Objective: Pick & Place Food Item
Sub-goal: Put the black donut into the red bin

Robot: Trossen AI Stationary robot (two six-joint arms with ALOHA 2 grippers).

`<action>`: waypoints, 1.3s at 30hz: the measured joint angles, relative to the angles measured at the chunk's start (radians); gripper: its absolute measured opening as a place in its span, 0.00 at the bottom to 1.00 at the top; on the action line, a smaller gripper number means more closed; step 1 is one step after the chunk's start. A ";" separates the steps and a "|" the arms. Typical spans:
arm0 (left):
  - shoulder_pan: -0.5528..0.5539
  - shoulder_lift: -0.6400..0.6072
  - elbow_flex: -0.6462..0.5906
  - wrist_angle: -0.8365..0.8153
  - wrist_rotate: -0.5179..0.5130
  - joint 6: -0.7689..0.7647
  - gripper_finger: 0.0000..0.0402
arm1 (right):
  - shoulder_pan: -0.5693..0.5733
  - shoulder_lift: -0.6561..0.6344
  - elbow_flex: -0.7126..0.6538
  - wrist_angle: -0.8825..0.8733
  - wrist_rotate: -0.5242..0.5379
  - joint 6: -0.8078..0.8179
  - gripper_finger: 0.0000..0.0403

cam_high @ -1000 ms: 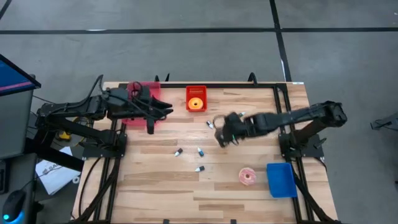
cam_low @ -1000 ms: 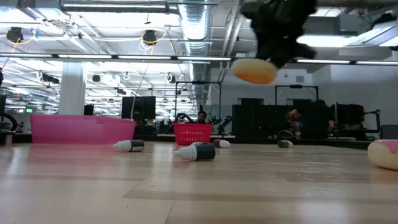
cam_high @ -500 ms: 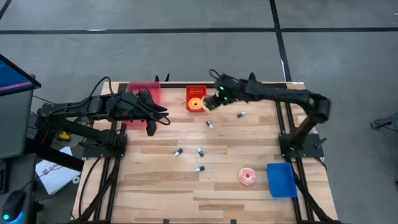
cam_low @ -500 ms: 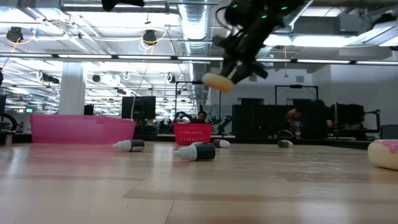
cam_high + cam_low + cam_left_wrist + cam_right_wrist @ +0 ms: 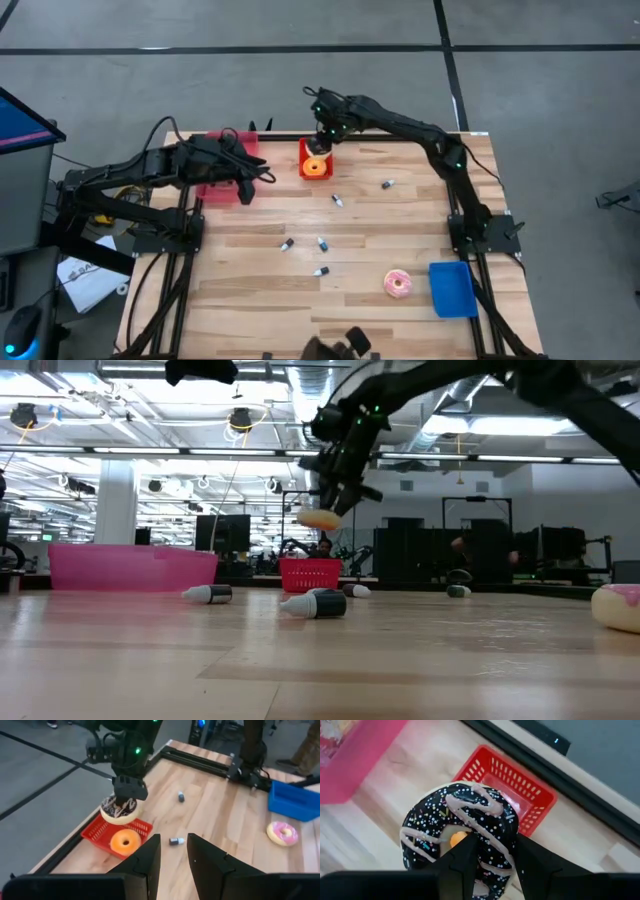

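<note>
Hovering over the red basket (image 5: 315,152), the right gripper (image 5: 129,795) pinches a choc-glazed donut (image 5: 462,832) thru its ring, w/ an orange donut (image 5: 125,841) below. Looks light, squashy, icing prob. fragile. Left gripper (image 5: 173,851) idles by the pink bin (image 5: 236,150), fingers a little apart, empty.

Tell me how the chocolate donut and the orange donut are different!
The chocolate donut is dark with pale drizzle and sprinkles; the orange donut is plain orange. The chocolate donut hangs in the air, held by the right gripper; the orange donut lies flat in the red basket, below it. Both are round rings with a hole in the middle. The left gripper waits over the pink bin side.
</note>
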 joint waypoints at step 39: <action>0.020 0.055 0.000 0.077 -0.051 -0.030 0.23 | -0.047 0.167 -0.004 0.088 -0.076 0.030 0.28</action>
